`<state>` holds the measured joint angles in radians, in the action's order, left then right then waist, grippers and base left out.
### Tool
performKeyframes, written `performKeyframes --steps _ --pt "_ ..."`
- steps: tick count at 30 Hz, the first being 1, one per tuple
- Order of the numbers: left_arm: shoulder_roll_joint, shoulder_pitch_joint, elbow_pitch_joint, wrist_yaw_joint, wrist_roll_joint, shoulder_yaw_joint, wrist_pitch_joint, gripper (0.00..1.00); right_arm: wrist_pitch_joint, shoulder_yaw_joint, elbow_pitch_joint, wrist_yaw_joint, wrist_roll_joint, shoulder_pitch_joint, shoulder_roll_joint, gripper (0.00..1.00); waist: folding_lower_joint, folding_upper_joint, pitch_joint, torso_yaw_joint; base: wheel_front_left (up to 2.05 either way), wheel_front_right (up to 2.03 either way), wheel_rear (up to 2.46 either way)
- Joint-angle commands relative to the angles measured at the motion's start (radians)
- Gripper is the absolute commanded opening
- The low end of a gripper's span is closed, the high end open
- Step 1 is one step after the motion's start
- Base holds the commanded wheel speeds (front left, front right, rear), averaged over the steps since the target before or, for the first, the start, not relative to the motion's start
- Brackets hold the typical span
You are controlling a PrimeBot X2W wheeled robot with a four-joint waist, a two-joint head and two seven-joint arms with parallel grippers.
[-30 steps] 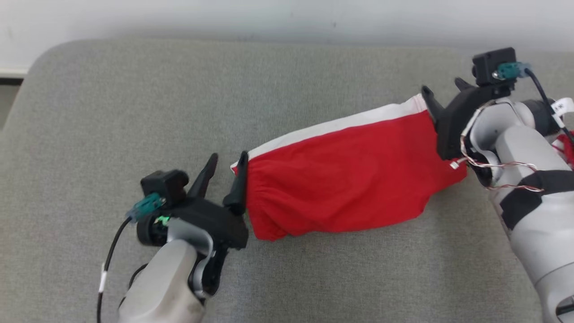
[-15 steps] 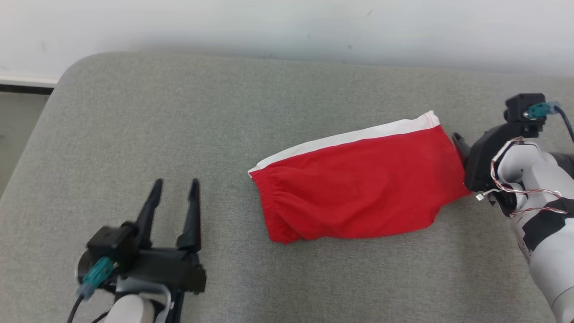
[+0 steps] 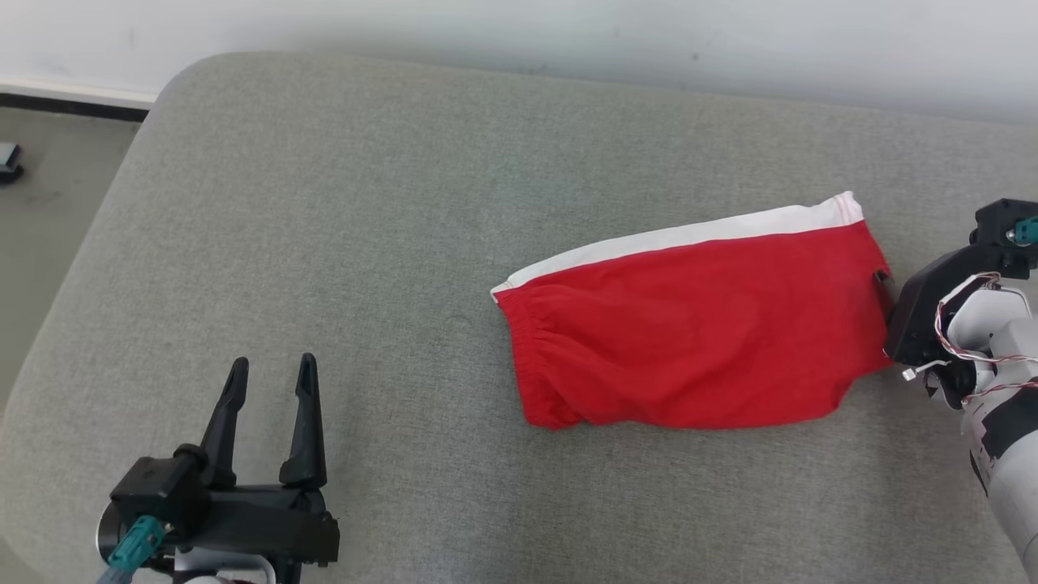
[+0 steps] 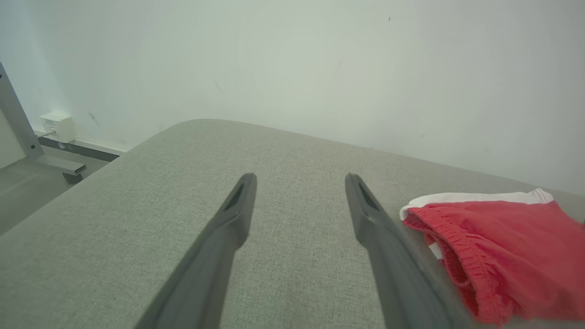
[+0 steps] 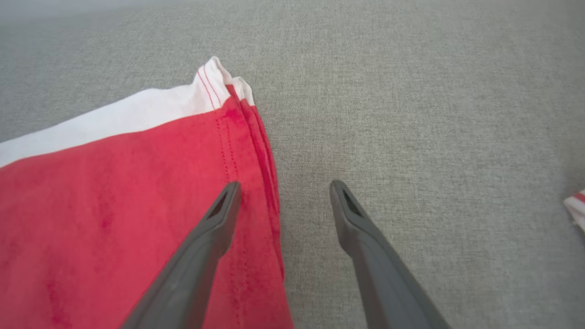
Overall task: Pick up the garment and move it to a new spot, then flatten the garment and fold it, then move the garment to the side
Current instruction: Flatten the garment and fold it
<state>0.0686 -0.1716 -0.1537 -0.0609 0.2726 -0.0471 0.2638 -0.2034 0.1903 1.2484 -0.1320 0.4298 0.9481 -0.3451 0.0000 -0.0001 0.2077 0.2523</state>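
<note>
The garment (image 3: 697, 324) is a pair of red shorts with a white side stripe, lying folded flat on the grey cushion (image 3: 405, 203). Its gathered waistband points left. My left gripper (image 3: 272, 365) stands open at the lower left, well apart from the waistband, with nothing between its fingers. In the left wrist view the garment (image 4: 493, 246) lies to the right of the open left gripper (image 4: 300, 180). My right gripper (image 5: 285, 185) is open at the hem end. One finger hovers over the red garment (image 5: 114, 205), the other over bare cushion. Its black body (image 3: 924, 308) sits at the garment's right edge.
A white wall (image 3: 519, 32) runs behind the cushion. Bare floor with a small dark object (image 3: 8, 162) lies past the cushion's rounded left corner. A metal frame leg (image 4: 18, 123) and a white box (image 4: 57, 127) stand there. A red-and-white scrap of cloth (image 5: 577, 205) shows at the right.
The head view has shifted. My left gripper drew back from the waistband to the lower left. My right gripper came down at the hem end. The garment lies free.
</note>
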Motion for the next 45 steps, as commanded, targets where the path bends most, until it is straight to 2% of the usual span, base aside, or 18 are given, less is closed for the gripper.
performKeyframes --steps 1,9,10,11,12,13,19,26,34,40,45 --pt "-0.005 0.013 -0.002 -0.005 -0.015 0.007 0.0 1.0 -0.002 -0.006 0.007 0.003 0.002 0.001 0.003 1.0 0.0 0.0001 0.016 0.017 0.0 0.0 0.0" --pt "-0.015 0.038 -0.009 -0.024 -0.023 0.028 0.0 1.0 -0.071 -0.029 0.039 0.002 -0.005 -0.03 0.034 1.0 0.0 0.0001 0.035 0.033 0.0 0.0 0.0" --pt "-0.015 0.038 -0.008 -0.026 -0.024 0.03 0.0 1.0 -0.077 -0.03 0.041 0.001 -0.007 -0.033 0.037 0.96 0.0 0.0001 0.035 0.034 0.0 0.0 0.0" --pt "-0.016 0.038 -0.008 -0.025 -0.024 0.034 0.0 1.0 -0.09 -0.022 0.043 0.001 -0.015 -0.038 0.046 0.43 0.0 0.0001 0.037 0.034 0.0 0.0 0.0" --pt "-0.017 0.04 -0.008 -0.027 -0.025 0.035 0.0 1.0 -0.095 -0.014 0.044 0.001 -0.021 -0.04 0.047 0.12 0.0 0.0001 0.038 0.034 0.0 0.0 0.0" --pt "-0.017 0.041 -0.009 -0.028 -0.025 0.035 0.0 1.0 -0.096 -0.012 0.045 0.001 -0.022 -0.039 0.045 0.0 0.0 0.0001 0.039 0.034 0.0 0.0 0.0" --pt "-0.018 0.035 -0.015 -0.032 -0.018 0.031 0.0 1.0 -0.041 -0.014 0.041 0.004 -0.034 -0.018 0.012 0.0 0.0 0.0001 0.036 0.023 0.0 0.0 0.0" --pt "-0.018 0.048 -0.026 -0.028 -0.008 0.042 0.0 1.0 0.081 -0.012 0.021 0.003 -0.068 -0.021 -0.01 0.0 0.0 0.0001 -0.008 -0.022 0.0 0.0 0.0" --pt "-0.018 0.072 -0.043 -0.028 0.002 0.048 0.0 1.0 0.17 -0.014 0.03 0.003 -0.163 -0.051 -0.072 0.0 0.0 0.0001 -0.075 -0.083 0.0 0.0 0.0" --pt "-0.018 0.089 -0.04 -0.014 0.01 0.029 0.0 1.0 0.193 -0.024 0.035 0.003 -0.239 -0.056 -0.108 0.0 0.0 0.0001 -0.105 -0.099 0.0 0.0 0.0" --pt "-0.017 0.098 -0.048 -0.009 0.015 0.017 0.0 1.0 0.211 -0.027 0.027 0.003 -0.303 -0.05 -0.087 0.0 0.0 0.0001 -0.128 -0.1 0.0 0.0 0.0"
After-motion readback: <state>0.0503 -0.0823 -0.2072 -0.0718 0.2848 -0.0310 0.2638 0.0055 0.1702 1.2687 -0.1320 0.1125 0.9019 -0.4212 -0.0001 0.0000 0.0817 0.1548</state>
